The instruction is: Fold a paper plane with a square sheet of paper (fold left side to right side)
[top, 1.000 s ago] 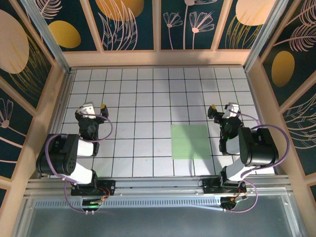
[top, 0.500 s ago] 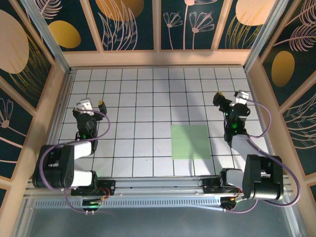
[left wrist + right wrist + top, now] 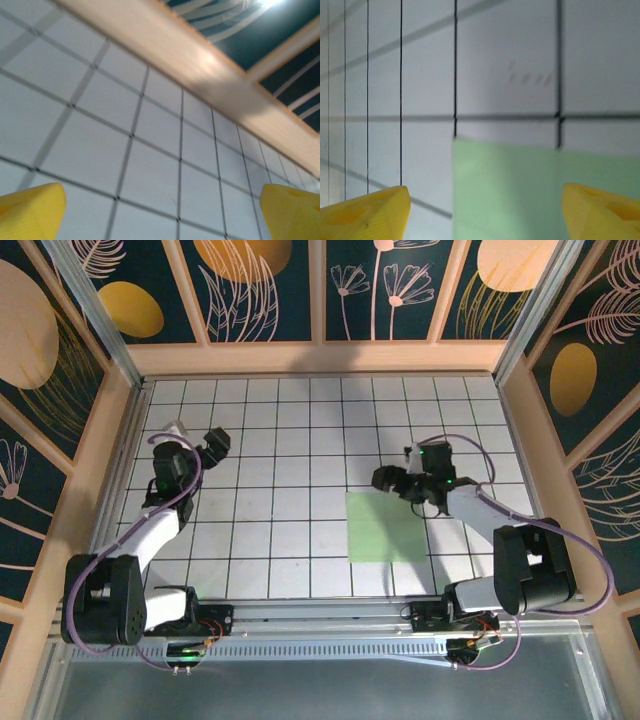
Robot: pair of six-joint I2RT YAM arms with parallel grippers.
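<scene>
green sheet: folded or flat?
Flat, unfolded. The square sheet of paper lies as a full square on the table, no crease or raised edge visible; the right wrist view shows its far corner lying flat.

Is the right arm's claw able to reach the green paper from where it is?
Probably yes. The right claw hangs open right at the far edge of the green paper, with nothing lying between them. The sheet lies flat on the tiles, though, so pinching it up may be tricky.
</scene>
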